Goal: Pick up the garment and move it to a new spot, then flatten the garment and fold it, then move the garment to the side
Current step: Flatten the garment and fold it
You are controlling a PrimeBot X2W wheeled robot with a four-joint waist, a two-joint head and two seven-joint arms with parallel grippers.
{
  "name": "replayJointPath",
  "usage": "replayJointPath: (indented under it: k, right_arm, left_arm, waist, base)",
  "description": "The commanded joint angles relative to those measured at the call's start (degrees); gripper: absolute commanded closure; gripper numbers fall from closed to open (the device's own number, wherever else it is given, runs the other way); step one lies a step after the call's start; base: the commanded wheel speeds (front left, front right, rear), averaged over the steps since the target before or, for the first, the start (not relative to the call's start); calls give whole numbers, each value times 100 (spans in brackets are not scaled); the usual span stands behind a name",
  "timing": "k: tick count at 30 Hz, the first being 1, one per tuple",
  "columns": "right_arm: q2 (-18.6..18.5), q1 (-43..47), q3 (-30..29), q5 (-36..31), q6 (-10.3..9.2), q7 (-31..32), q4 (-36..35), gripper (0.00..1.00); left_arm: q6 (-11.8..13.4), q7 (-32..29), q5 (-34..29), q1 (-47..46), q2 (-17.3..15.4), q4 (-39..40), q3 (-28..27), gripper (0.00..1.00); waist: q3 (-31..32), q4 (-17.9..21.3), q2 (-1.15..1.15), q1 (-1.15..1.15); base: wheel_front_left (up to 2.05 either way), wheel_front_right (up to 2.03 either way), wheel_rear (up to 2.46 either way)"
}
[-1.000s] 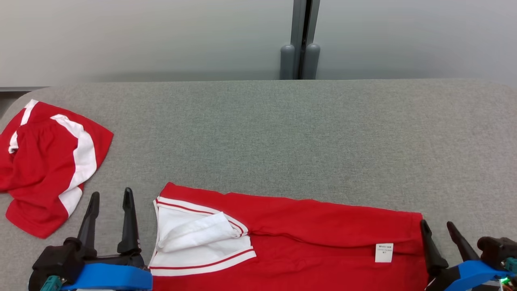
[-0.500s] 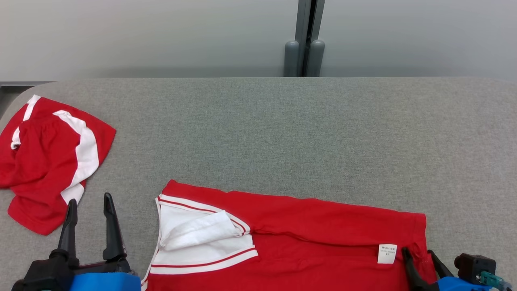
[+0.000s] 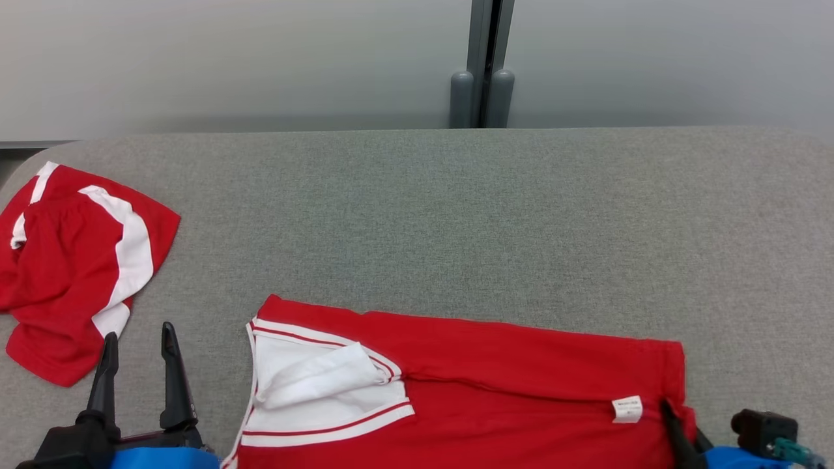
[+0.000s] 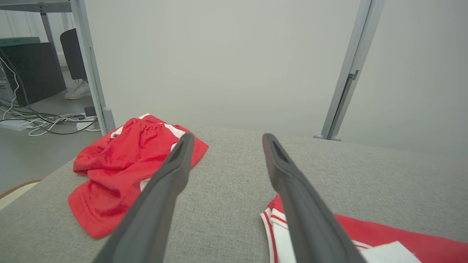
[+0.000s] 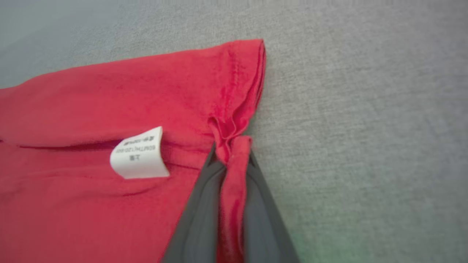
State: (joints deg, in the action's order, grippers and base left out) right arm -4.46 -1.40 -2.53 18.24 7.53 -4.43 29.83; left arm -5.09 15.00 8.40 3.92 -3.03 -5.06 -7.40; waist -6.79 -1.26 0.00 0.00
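count: 2 red garments, 1 label, 2 grippers, 1 grey table (image 3: 456, 208), 1 post (image 3: 482, 65) behind it

shirt (image 3: 521, 384) lies flat along the near edge of the table, long side running left-right. It has a white panel (image 3: 326, 391) with red stripes at its left end and the hem at its right. The label (image 3: 627, 409) sits on the shirt near the right end

shorts (image 3: 71, 260), red with white stripes, are crumpled at the table's left edge, well apart from the shirt

right gripper (image 5: 232, 155): jaws nearly closed, pinching a bunched fold of the shirt's right hem. Red cloth runs down the gap between the two fingers. The pinch is just right of the label; cloth there is puckered, the hem beyond it lies flat on the table

left gripper (image 3: 139, 331): jaws wide apart, holding nothing, touching nothing I can see. It sits between shorts and shirt, fingers pointing away from the robot. In the left wrist view the shorts show beyond one finger, the shirt corner by the other
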Motion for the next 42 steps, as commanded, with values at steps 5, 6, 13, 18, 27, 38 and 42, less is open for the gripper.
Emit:
replayJointPath:
  k: [5,6,13,18,27,38,42]
  right_arm:
    - [-576,-170,-499,46,-6,40,-83,100]
    - [-687,-186,-589,44,-6,66,-109,100]
    - [-1324,-186,-1139,-24,-4,384,-387,100]
    - [-1387,-154,-1337,-102,-4,621,-704,100]
    - [-795,166,-778,-70,-3,943,-1576,100]
    - [-106,161,565,50,-2,1128,-2244,100]
    - [59,-66,1078,120,-3,1079,-2140,100]
  left_arm:
    - [-30,25,-107,59,13,23,-117,0]
    - [-19,24,-97,72,12,38,-102,0]
    - [14,24,-47,89,14,22,-34,0]
    - [10,24,-31,101,15,46,-21,0]
    - [9,24,-9,164,14,6,-15,0]
    - [14,24,-27,106,14,-8,49,0]
    - [23,24,1,42,15,-43,113,0]
  waist:
    - [85,103,0,0]
    - [99,118,0,0]
    - [181,178,0,0]
    - [191,183,0,0]
    - [254,152,0,0]
    - [244,73,0,0]
    - [216,27,0,0]
  base:
    - [0,0,0]
    - [0,0,0]
    - [0,0,0]
    - [0,0,0]
    - [0,0,0]
    - [0,0,0]
    - [0,0,0]
